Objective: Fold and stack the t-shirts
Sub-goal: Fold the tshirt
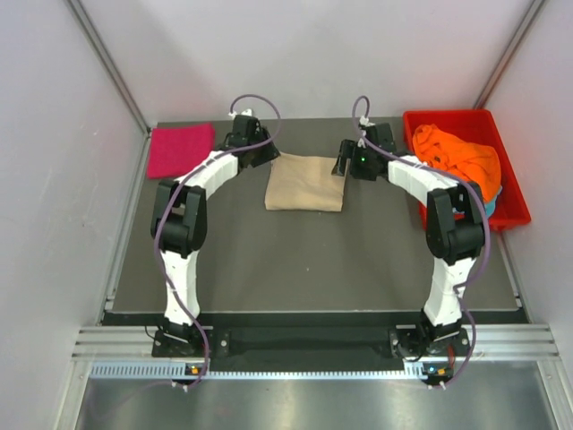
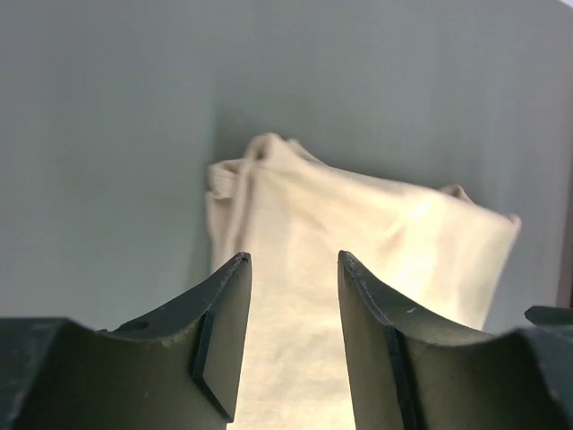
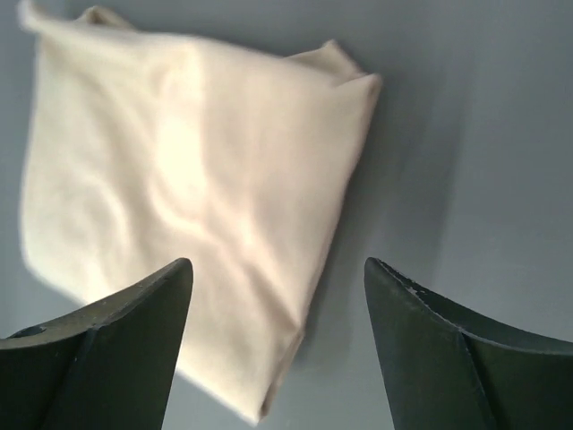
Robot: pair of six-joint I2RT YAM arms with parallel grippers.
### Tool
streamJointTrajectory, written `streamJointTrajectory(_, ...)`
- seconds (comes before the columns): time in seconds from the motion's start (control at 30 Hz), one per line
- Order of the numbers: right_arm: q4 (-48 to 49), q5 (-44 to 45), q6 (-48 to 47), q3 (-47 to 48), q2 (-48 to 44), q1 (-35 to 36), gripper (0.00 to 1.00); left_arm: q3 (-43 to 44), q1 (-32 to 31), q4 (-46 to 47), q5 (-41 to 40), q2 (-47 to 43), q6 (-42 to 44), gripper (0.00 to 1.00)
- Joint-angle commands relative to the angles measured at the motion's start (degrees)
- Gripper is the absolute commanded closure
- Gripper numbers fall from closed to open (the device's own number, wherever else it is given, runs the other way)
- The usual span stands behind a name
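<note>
The dark table [image 1: 313,269] is carrying everything, with the two white arms reaching over it from the near edge. A red tray [image 1: 512,213] is sitting at the far right corner, holding the crumpled orange t-shirt [image 1: 461,157]; a sliver of light blue t-shirt [image 1: 492,202] is peeking out beneath it. The beige t-shirt [image 1: 305,184] is lying folded into a rectangle in the far middle of the table, between the two grippers. The pink t-shirt [image 1: 180,150] is lying folded at the far left corner. The left gripper [image 2: 294,260] is hovering over the beige shirt's left edge with its fingers parted and gripping nothing. The right gripper [image 3: 277,264] is hanging over the shirt's right edge, fingers spread wide, also empty.
</note>
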Motion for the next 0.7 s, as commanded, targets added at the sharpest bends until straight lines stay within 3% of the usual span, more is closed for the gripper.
streamJointTrajectory(0.0, 2.70, -6.45, -3.18, -1.80, -5.30, -0.50, 0.23, -1.52, -0.36, 5.65, 6.48, -2.16, 4.67, 0.52)
streamJointTrajectory(0.33, 0.33, -11.38, -7.23, 1.80, 0.50, -1.72, 0.30, 11.22, 1.92, -0.34, 6.39, 8.39, 16.01, 0.50)
streamJointTrajectory(0.5, -1.61, -15.69, -8.02, -0.56, 0.42, -1.20, 0.32, 8.95, 2.98, -1.12, 10.62, 6.91, 15.40, 0.53)
streamJointTrajectory(0.67, 1.81, -17.09, -7.50, -10.32, -6.17, -1.20, 0.26, -1.69, 2.98, 0.55, 7.28, -1.97, 14.69, 0.51)
